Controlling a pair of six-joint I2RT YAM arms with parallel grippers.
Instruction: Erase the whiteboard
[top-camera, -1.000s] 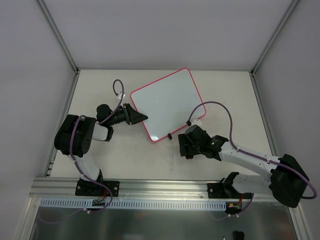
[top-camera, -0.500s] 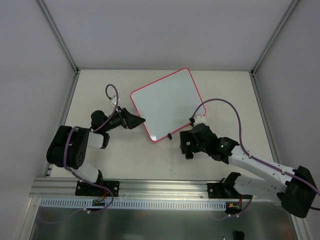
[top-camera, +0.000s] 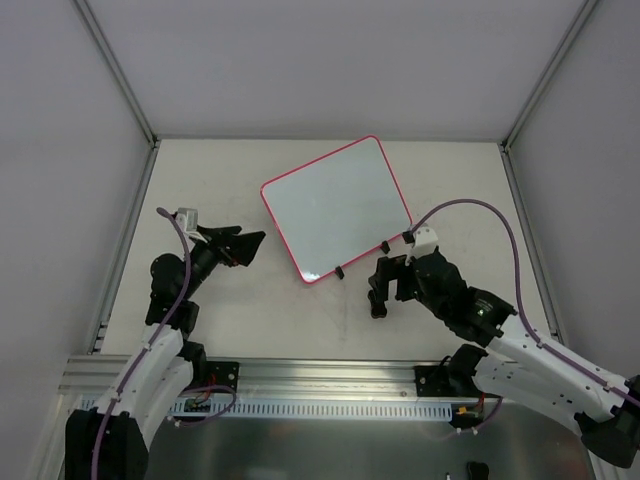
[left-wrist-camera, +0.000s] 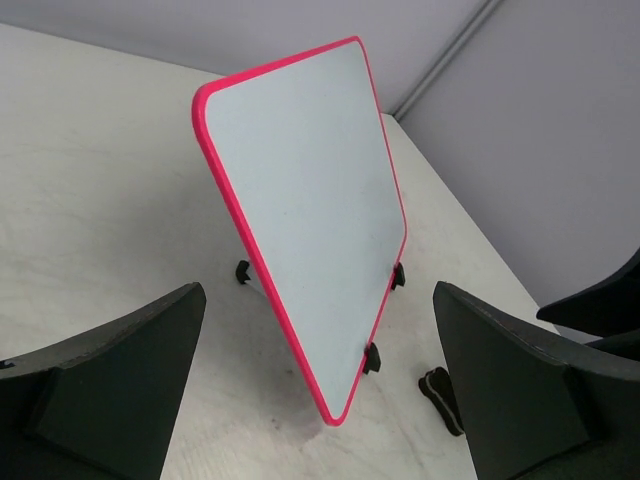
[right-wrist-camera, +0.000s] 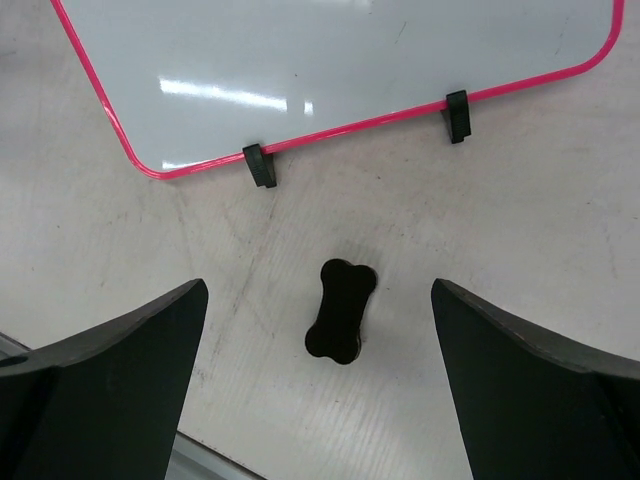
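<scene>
The whiteboard (top-camera: 335, 207) is propped up and tilted on the table, pink-red frame, surface white with a few small, faint marks showing. It also shows in the left wrist view (left-wrist-camera: 300, 170) and the right wrist view (right-wrist-camera: 330, 70). Two black clips (right-wrist-camera: 259, 165) sit on its near edge. A black bone-shaped eraser (right-wrist-camera: 341, 311) lies on the table just below that edge, and shows in the left wrist view (left-wrist-camera: 441, 398). My right gripper (top-camera: 377, 288) is open and empty above the eraser (right-wrist-camera: 320, 290). My left gripper (top-camera: 245, 245) is open and empty, left of the board's near-left corner (left-wrist-camera: 318, 300).
The beige table (top-camera: 250, 310) is walled by grey panels on three sides. A metal rail (top-camera: 300, 375) with the arm bases runs along the near edge. The right arm's purple cable (top-camera: 470, 210) arcs over the table's right part.
My left arm has pulled back to the left and toward its base, away from the board's edge. My right arm has drawn back a little to the right. The board has not moved.
</scene>
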